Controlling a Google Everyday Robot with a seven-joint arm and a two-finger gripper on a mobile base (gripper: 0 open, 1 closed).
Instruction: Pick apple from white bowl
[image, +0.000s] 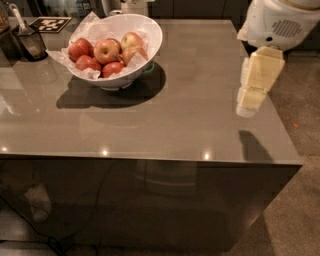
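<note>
The white bowl (152, 37) stands at the back left of the grey table, lined with crumpled white paper. Several apples lie in it. The apple (106, 50), the largest, red with golden-yellow patches and a stem dimple, sits in the middle, with smaller red apples to its left and front and a paler yellow-pink one (131, 40) behind it. My gripper (246, 108) hangs at the end of the cream arm (262, 72) over the table's right side, far to the right of the bowl and above the surface. It holds nothing that I can see.
A dark cup with a utensil (30, 42) stands at the far left next to the bowl. A black-and-white marker tag (50, 24) lies behind it. The table's front edge (150, 159) and right edge drop to a carpeted floor (300, 150).
</note>
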